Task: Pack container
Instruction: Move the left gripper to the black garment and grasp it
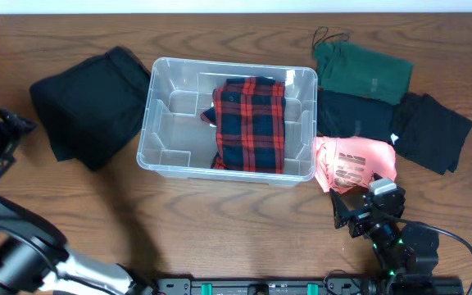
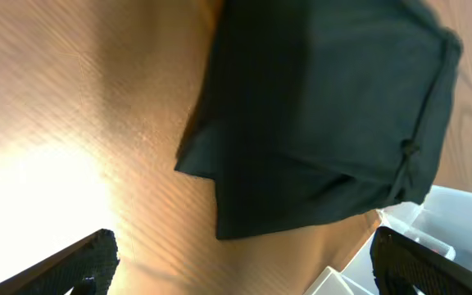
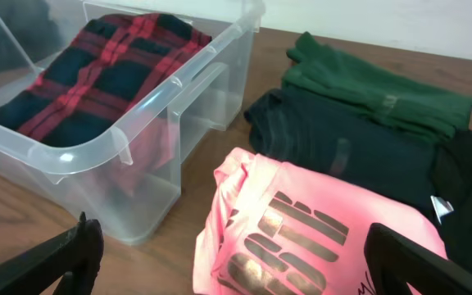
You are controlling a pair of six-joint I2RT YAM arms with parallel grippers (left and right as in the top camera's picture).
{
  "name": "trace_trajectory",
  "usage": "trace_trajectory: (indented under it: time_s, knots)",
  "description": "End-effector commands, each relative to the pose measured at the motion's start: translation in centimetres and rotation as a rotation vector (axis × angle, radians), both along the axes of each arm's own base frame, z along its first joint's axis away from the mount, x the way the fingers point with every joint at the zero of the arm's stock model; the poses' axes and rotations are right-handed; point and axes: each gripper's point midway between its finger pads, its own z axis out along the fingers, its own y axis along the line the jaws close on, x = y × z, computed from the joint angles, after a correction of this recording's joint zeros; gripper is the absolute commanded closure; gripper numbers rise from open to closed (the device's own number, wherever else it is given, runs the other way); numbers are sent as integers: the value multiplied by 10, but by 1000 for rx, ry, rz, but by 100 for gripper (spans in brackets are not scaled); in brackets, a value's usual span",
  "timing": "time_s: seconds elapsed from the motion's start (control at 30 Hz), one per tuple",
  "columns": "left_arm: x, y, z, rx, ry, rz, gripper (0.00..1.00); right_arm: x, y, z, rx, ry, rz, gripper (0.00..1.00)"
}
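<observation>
So, one plaid shirt [image 1: 251, 123] lies in the container [image 1: 179, 164] at mid-surface; left claw [image 2: 244, 246] and right claw [image 3: 234, 238] both gape empty, and I'd next close the left on the black bundle

surface: wooden table [image 1: 236, 217] | on it: container [image 1: 170, 131]; black bundle [image 1: 84, 102]; green garment [image 1: 363, 72]; dark garment [image 1: 351, 115]; black garment [image 1: 433, 131]; pink shirt [image 1: 352, 162]

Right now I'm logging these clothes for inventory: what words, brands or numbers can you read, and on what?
No text can be read in full.
Pink shirt: large dark block letters, folded and cut off, unreadable.
Green garment: small pale mark, too blurred.
Dark garment beside it: faint mark, too blurred.
</observation>
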Motion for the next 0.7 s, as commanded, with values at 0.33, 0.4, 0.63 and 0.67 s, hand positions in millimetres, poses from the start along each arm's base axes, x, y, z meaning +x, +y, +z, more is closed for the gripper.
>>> trace_trajectory:
  time_s: [0.33,0.4,0.63,0.67]
  knots:
    - [44,-16,-85,-154,-123,-194,2,0,0,-1,-7,-1,3,1]
    - [43,-17,-97,-138,-82,-203,2,0,0,-1,-7,-1,3,1]
    - [51,-39,-122,-174,-34,-251,2,0,0,-1,-7,-1,3,1]
    - [52,-43,-125,-182,-27,-260,2,0,0,-1,-7,-1,3,1]
